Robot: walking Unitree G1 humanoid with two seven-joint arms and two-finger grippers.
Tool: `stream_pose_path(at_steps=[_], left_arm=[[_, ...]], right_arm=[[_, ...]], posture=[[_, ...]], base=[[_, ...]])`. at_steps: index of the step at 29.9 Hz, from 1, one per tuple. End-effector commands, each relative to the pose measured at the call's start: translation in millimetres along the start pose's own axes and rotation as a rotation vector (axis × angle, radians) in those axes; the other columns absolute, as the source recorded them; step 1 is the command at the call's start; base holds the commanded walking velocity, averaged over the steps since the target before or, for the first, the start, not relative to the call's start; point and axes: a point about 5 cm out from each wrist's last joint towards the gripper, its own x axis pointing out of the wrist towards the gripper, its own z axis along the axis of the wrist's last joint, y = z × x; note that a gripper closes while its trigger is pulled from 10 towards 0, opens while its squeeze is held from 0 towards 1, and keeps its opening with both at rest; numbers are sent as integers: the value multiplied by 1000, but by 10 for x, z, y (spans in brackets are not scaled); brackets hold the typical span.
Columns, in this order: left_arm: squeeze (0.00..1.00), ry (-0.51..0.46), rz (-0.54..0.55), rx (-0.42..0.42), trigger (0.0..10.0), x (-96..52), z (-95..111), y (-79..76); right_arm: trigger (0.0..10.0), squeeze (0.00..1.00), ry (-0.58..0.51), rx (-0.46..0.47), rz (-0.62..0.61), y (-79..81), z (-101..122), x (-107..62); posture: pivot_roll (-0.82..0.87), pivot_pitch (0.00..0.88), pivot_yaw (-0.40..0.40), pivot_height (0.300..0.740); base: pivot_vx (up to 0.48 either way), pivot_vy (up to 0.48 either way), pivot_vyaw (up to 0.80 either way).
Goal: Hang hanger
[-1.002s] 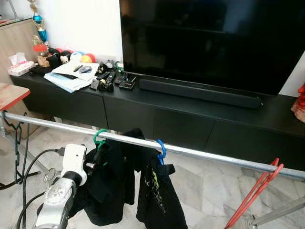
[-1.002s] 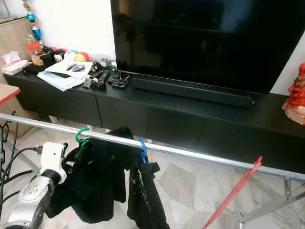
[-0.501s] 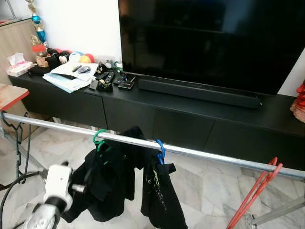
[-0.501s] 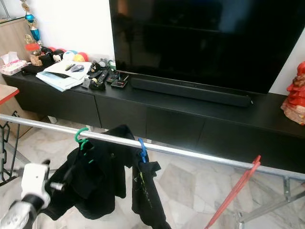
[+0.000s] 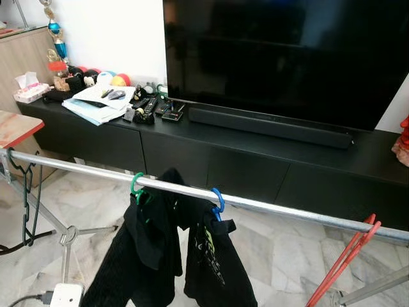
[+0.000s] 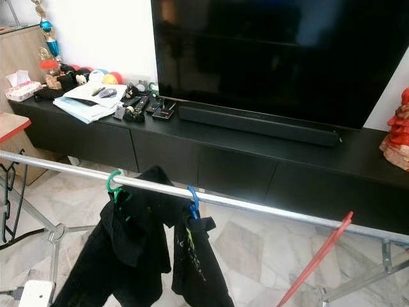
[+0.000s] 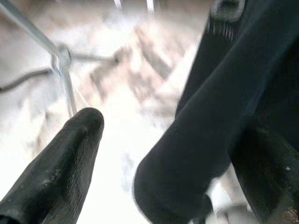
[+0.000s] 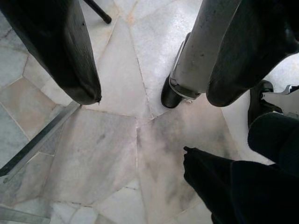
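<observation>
The green hanger (image 5: 136, 185) sits hooked on the rail (image 5: 268, 207), carrying a black garment (image 5: 150, 246); a blue hanger (image 5: 218, 200) with a second black garment (image 5: 214, 265) hangs just beside it. The hook looks like light, stiff plastic, likely slippery on metal; the cloth is soft and will swing. Best hold: the hanger's neck under the hook. The left gripper (image 7: 154, 154) is low beside the cloth, fingers apart, holding nothing. The right gripper (image 8: 149, 60) hangs over the floor (image 8: 107, 149), fingers spread, empty.
</observation>
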Motion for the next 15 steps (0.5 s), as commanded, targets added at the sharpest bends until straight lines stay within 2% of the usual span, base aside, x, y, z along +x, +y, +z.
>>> stream_pose_path(at_steps=[1, 3, 5, 8, 10, 11, 15], left_arm=[[0, 82, -33, 13, 10000, 18, -138, -79], [0, 107, -37, 9, 10000, 36, -184, -105], [0, 218, -22, -23, 10000, 77, -349, -164], [0, 303, -10, -50, 10000, 72, -454, -203], [0, 353, -10, -38, 10000, 64, -509, -226], [0, 428, -3, -3, 10000, 49, -580, -261], [0, 444, -28, 13, 10000, 91, -569, -370]], right_arm=[[10000, 0, 0, -5, -3, -16, 0, -3], [10000, 0, 0, -5, -3, -15, 0, -3], [10000, 0, -2, -2, -4, -12, 4, -2], [10000, 0, -3, -1, -5, -10, 7, -1], [10000, 0, -4, 0, -6, -9, 9, 0], [10000, 0, -4, 1, -7, -9, 10, 0], [10000, 0, -3, 3, -7, -7, 6, 0]], posture=[[161, 0, -28, 740], [160, 0, -29, 740], [152, 0, -30, 740], [149, 0, -31, 740], [147, 0, -32, 740], [141, 0, -32, 740], [132, 0, -29, 740]], base=[[0, 0, 0], [0, 0, 0], [0, 0, 0], [0, 0, 0], [0, 0, 0], [0, 0, 0], [0, 0, 0]])
